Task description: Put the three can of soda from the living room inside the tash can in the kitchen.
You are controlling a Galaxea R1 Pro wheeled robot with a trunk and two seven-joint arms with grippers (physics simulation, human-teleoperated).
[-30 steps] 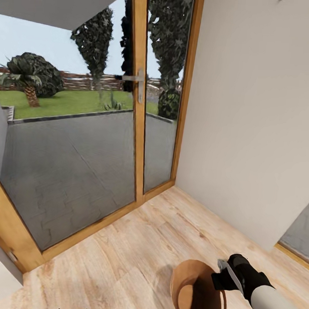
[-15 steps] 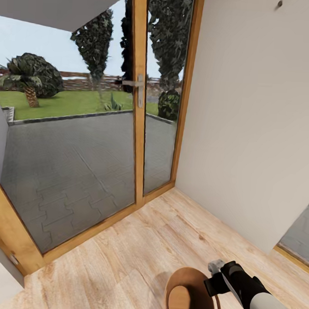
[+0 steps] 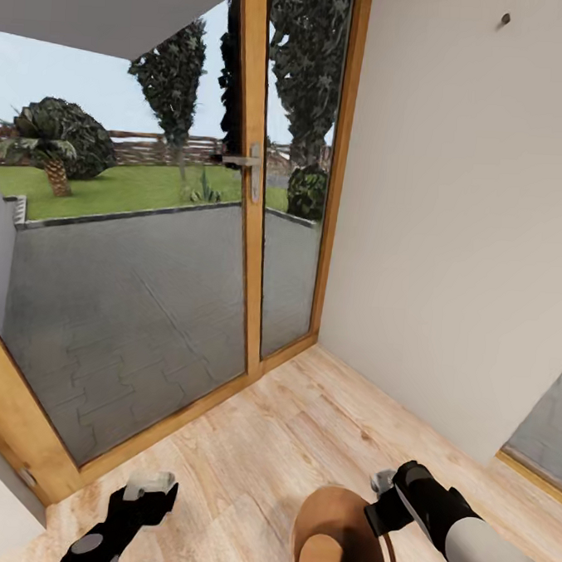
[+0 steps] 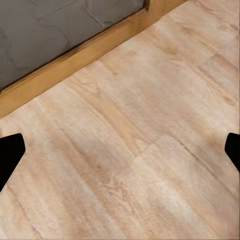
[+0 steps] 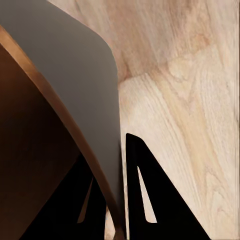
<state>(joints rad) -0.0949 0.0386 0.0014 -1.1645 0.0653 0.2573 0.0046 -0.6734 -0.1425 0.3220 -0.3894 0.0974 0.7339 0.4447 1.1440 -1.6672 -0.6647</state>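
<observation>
Light-brown wooden tash can [image 3: 340, 538] hangs at the head view's six o'clock, its rim pinched between the right gripper [image 3: 381, 505] fingers, mouth tilted. Left gripper [image 3: 147, 491], at seven o'clock, hangs spread and empty over plank floor [image 4: 130, 145].

The bin [image 3: 342, 541] hangs low at the right, off the floor [image 3: 254, 446], its rim between the right end effector's [image 3: 381, 505] fingers. The glass doors [image 3: 150, 248] stand ahead-left, the wall [image 3: 467, 226] right.
</observation>
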